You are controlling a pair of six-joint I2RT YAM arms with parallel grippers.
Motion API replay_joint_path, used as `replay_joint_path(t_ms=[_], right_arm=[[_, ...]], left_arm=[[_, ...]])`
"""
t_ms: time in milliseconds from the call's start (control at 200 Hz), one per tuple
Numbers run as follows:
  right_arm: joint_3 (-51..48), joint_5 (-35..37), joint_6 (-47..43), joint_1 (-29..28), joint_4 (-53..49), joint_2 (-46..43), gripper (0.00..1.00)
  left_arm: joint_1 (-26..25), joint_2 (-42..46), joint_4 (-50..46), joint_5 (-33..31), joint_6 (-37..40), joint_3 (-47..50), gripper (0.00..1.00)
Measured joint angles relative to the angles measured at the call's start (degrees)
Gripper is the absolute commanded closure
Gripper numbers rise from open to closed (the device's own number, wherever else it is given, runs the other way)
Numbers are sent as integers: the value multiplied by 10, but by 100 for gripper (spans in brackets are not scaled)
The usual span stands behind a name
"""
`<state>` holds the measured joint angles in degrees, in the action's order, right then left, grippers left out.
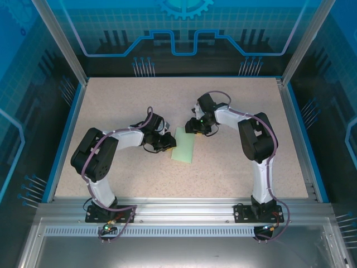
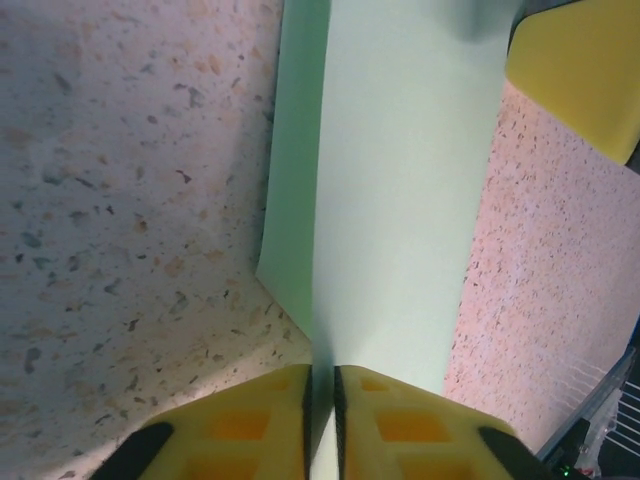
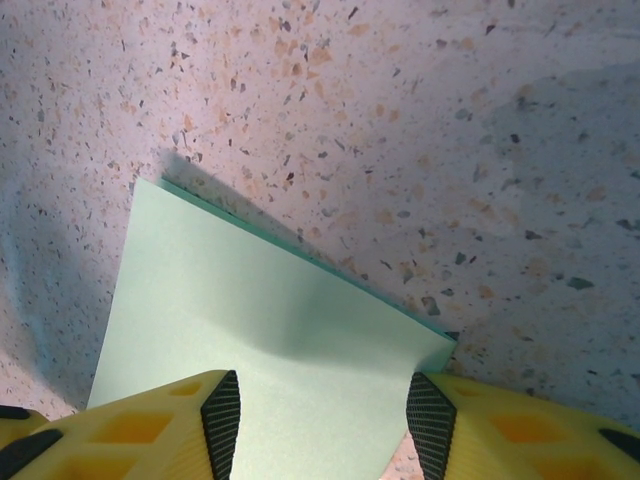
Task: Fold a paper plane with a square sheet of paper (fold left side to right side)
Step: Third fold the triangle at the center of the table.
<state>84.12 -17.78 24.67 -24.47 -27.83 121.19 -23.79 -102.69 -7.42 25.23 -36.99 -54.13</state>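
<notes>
The square sheet of paper [image 1: 185, 146] is pale mint green and lies mid-table, folded into a narrow rectangle with two layers showing at its edge [image 3: 250, 310]. No paper plane is in view. My left gripper [image 1: 167, 144] sits at the sheet's left side. Its yellow jaws [image 2: 322, 375] are shut on a raised edge of the paper [image 2: 400, 180]. My right gripper [image 1: 195, 129] hovers over the sheet's far end. It stands open [image 3: 325, 425], its black pads wide apart with the left one above the paper and the right one by its edge, gripping nothing.
The speckled beige table [image 1: 122, 106] is bordered by a blue rim and aluminium rails [image 1: 178, 209] at the near edge. A yellow finger of the right gripper [image 2: 585, 70] shows at the top right of the left wrist view.
</notes>
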Motion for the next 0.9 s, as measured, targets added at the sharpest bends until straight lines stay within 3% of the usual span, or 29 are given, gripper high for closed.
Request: replay_joint_path(t_ms=[135, 260, 500, 675, 895], right_arm=[[-15, -4, -9, 0, 16, -12, 37], [-60, 14, -26, -3, 43, -46, 36], [-229, 59, -71, -17, 105, -223, 33], [-357, 116, -113, -122, 173, -348, 32], [-400, 226, -173, -286, 220, -345, 32]], left_arm=[[0, 0, 0, -1, -1, 0, 95], [0, 0, 0, -1, -2, 0, 96], [-1, 0, 0, 1, -17, 0, 98], [-1, 0, 0, 1, -31, 0, 98], [-1, 9, 0, 2, -41, 0, 98]])
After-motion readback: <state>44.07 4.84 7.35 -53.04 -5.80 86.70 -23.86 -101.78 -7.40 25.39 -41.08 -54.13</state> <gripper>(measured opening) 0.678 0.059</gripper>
